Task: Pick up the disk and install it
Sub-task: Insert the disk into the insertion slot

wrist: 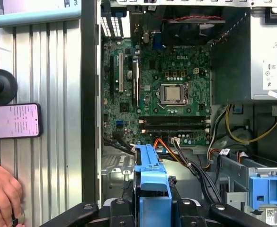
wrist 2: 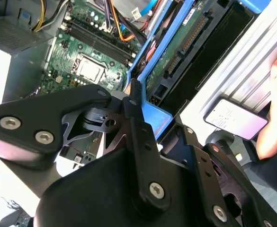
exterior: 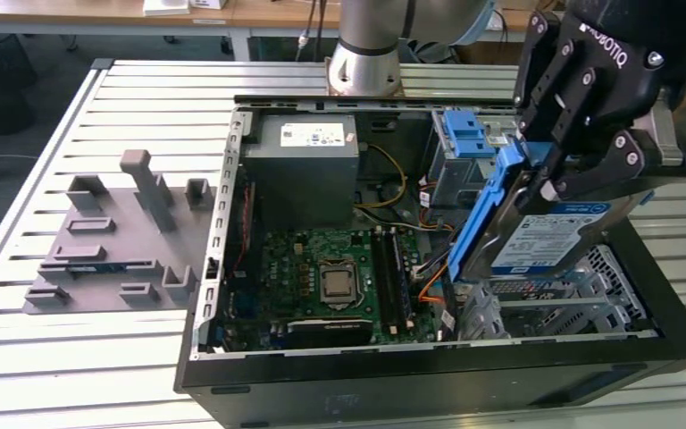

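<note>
Your gripper (exterior: 588, 170) is clamped on the disk (exterior: 546, 241), gripping it near its upper end. You have it tilted, not flat. The labelled face looks toward the exterior camera, and the blue rail (exterior: 481, 223) runs down the edge on the exterior view's left.

The disk's lower end hangs inside the open top of the case (exterior: 439, 371), over the perforated metal bay (exterior: 557, 308) at the end on the exterior view's right. There is a clear gap between the disk and the case wall on that side.

On the rail side things are tighter. The cables (exterior: 429, 277) (the orange ones especially) run just beside the rail's lower corner. Past them the board (exterior: 331, 268) lies low and open. The supply (exterior: 307, 161) stands well apart at the far end. The cage (exterior: 468, 134) with its blue tabs sits behind the disk, near the gripper's knuckles.

In the first wrist view the end of the rail (wrist: 152, 179) sits between the fingers. The board (wrist: 171, 90) is beyond it, and the cables (wrist: 195, 165) pass close along one side.

In the second wrist view the disk's (wrist 2: 176, 56) green underside slants away from the fingers.

Outside the case wall, the slatted table (exterior: 81, 357) carries a grey fixture (exterior: 104, 241) at the exterior view's left. A phone (wrist: 13, 120) lies on the slats with a hand (wrist: 1, 196) near it, both apart from the case.
</note>
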`<state>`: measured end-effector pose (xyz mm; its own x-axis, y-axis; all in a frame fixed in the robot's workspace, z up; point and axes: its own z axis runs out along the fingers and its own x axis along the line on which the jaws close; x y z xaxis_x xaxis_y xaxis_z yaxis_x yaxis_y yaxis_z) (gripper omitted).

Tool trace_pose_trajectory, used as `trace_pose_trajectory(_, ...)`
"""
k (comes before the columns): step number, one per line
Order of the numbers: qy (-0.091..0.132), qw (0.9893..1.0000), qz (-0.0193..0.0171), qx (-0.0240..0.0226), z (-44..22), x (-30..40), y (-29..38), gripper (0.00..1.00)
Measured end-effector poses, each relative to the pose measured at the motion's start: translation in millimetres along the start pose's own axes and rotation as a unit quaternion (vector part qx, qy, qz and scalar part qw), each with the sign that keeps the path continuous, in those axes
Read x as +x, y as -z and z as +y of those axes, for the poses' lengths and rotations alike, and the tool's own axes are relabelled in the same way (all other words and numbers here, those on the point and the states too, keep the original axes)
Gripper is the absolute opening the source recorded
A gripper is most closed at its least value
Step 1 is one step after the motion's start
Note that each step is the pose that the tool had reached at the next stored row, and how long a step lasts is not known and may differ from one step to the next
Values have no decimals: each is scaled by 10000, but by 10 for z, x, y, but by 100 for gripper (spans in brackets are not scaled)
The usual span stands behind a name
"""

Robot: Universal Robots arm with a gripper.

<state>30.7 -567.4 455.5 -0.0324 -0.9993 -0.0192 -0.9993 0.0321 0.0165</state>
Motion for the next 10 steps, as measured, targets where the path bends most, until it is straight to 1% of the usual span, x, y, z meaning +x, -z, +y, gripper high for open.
trace_pose_trajectory(7,-1,10000,0,-15,-180,-5,-20,36)
trace_pose_trajectory(10,0,10000,0,-18,-226,-7,-25,36)
